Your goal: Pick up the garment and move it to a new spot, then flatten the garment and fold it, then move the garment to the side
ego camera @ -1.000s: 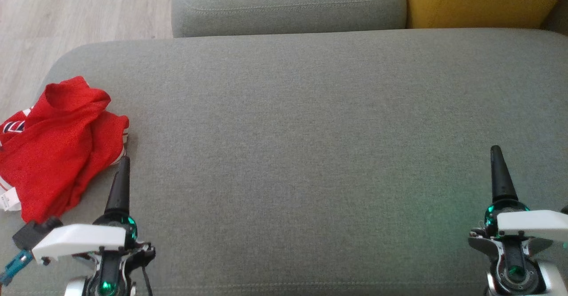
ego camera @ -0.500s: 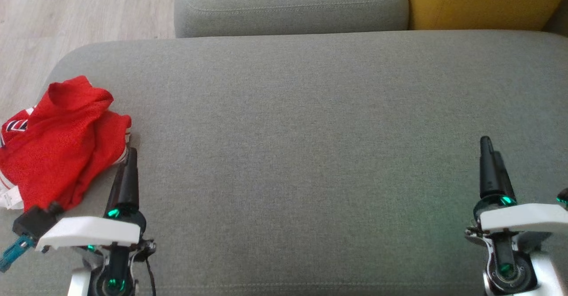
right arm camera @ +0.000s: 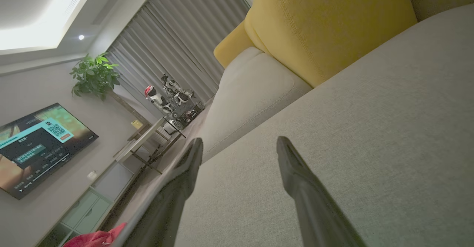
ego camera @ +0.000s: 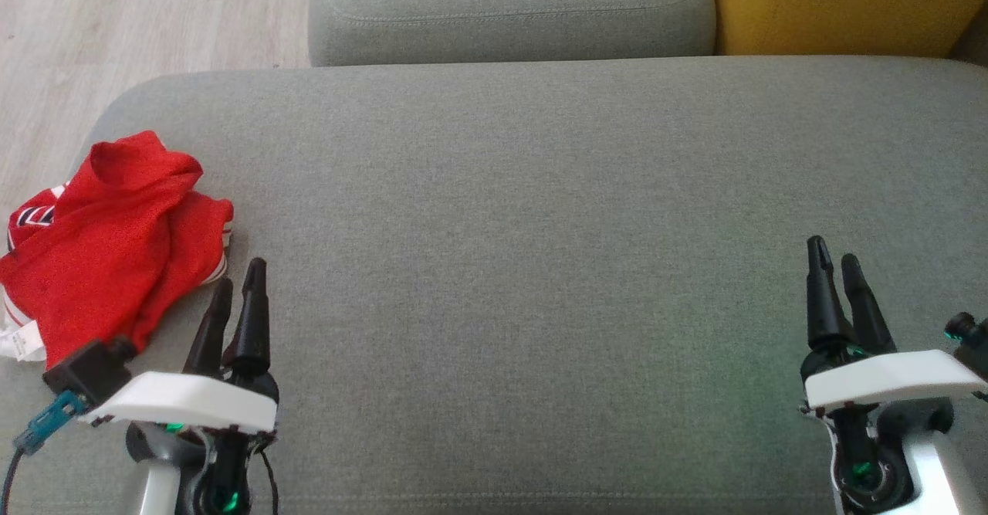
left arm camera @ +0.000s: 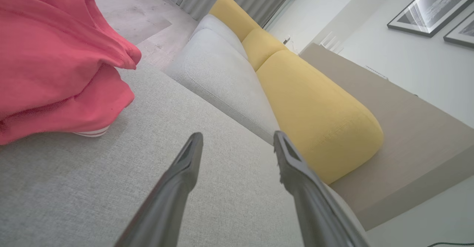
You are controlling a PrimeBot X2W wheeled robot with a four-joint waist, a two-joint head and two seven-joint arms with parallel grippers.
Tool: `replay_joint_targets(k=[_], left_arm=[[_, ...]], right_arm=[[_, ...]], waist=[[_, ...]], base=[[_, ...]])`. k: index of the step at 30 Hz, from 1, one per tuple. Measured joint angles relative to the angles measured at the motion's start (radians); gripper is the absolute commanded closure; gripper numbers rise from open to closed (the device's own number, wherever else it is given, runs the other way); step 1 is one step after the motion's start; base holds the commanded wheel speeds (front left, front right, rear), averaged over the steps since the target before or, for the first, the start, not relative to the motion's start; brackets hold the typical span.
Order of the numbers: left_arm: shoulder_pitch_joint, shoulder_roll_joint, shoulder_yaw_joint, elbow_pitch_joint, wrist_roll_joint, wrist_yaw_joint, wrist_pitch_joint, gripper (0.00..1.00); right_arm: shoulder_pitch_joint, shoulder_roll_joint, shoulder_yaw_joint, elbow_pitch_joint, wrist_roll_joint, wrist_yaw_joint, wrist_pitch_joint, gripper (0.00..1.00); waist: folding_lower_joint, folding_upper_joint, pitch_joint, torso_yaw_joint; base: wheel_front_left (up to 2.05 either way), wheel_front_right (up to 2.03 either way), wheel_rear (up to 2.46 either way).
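Observation:
The garment (ego camera: 108, 241) is a crumpled red jersey with white and dark trim, heaped at the left end of the grey sofa seat (ego camera: 540, 214). In the left wrist view the garment (left arm camera: 55, 62) bulges at the upper left. My left gripper (ego camera: 239, 277) stands open just right of the heap's near edge, nothing between its fingers. At the lower right my right gripper (ego camera: 834, 251) is open too, hovering over bare cushion far from the jersey. A red scrap of the garment (right arm camera: 96, 237) peeks in at the right wrist view's bottom edge.
A grey back cushion (ego camera: 509, 5) and a yellow cushion (ego camera: 841, 1) line the far side of the seat. Wooden floor (ego camera: 116, 21) lies beyond the sofa's left end. The seat's rounded left edge passes right by the jersey.
Both grippers have rolled at the wrist, so each now shows two separate fingers instead of one edge-on. The left gripper has edged right, the right one left. The camera drifted slightly.

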Motion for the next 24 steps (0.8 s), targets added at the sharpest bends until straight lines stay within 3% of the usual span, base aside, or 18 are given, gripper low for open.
replay_joint_targets(k=[24], left_arm=[[0.0,0.053,-0.089,0.002,0.333,0.05,-0.072,0.0]], right_arm=[[0.002,-0.02,0.038,0.008,-0.336,0.0,-0.017,0.0]], waist=[[0.0,0.0,-0.002,0.006]], base=[[0.0,0.0,0.0]])
